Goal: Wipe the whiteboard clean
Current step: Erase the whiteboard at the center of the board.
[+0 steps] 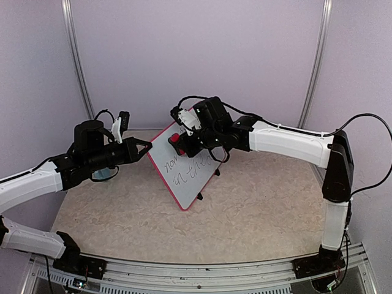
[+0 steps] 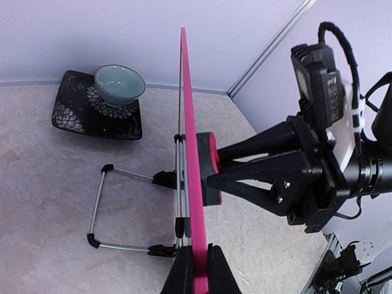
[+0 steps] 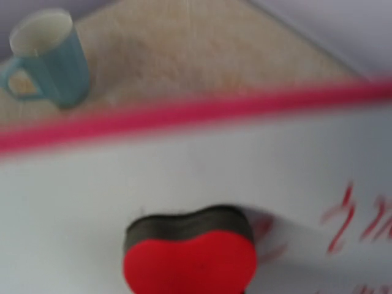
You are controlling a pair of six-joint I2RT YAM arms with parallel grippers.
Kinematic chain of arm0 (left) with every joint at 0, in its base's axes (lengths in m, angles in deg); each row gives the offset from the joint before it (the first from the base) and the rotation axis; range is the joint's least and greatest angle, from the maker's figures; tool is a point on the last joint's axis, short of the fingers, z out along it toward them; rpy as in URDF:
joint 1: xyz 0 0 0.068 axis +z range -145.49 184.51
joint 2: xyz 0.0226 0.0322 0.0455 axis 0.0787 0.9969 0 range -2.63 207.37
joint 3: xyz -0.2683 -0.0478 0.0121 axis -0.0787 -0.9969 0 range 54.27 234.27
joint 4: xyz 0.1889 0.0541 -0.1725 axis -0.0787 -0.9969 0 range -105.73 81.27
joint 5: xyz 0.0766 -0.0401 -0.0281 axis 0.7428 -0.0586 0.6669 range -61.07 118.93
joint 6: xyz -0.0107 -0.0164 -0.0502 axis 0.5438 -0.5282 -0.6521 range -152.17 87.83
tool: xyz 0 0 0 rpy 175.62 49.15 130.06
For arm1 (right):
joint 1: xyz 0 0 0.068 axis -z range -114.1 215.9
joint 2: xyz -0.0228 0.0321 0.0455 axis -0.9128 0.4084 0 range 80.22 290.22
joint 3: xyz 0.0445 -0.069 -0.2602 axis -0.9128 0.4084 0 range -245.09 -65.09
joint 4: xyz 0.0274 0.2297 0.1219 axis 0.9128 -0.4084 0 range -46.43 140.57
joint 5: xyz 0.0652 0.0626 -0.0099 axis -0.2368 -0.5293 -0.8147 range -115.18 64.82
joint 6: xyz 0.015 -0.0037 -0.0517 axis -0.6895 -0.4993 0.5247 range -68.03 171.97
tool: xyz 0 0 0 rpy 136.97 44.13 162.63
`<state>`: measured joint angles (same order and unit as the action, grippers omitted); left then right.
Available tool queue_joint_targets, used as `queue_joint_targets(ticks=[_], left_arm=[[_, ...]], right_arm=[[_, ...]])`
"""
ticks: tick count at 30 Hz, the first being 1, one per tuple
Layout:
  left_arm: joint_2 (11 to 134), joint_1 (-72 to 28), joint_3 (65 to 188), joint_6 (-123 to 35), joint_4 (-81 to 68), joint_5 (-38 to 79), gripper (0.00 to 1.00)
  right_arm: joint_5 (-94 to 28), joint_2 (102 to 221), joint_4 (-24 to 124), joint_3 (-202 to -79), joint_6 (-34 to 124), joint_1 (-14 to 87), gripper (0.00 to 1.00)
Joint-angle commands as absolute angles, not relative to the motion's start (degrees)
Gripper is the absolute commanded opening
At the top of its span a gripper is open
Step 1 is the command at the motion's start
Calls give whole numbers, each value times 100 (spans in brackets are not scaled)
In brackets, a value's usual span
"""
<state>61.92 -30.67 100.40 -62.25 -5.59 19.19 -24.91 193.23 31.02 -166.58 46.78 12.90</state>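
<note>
Left gripper point(image 2: 199, 264) clamps whiteboard point(image 1: 184, 177); right gripper point(image 1: 180, 144) grips eraser point(image 3: 190, 260); mug point(image 3: 46, 58), bowl point(image 2: 120, 84) behind

Pale lilac walls point(image 1: 196, 55) left, right and far; 2 metal posts point(image 1: 76, 61) in far corners; beige marbled tabletop point(image 1: 245, 214).

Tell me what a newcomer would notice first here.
A pink-framed whiteboard stands propped mid-table with handwriting on its face. The right claw presses a red eraser against the board's upper part. The left claw clamps the frame from the left.
</note>
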Motion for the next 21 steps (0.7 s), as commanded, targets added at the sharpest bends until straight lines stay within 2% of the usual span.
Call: queue_joint_targets(ticks=[1, 6, 15, 21], left_arm=[[6076, -3192, 10145, -6203, -395, 1517, 0], [5953, -3188, 10139, -6216, -491, 1506, 0], [5754, -3193, 10115, -6243, -673, 1476, 0], [5726, -3188, 10125, -6251, -715, 1474, 0]], right_arm=[[-2430, 19508, 3143, -17130, 4785, 1325, 0], [-2356, 19541, 3110, -17054, 4828, 1332, 0], [-2385, 19106, 3391, -15950, 4708, 1342, 0], [-2419, 18895, 3476, -15695, 4661, 1336, 0]])
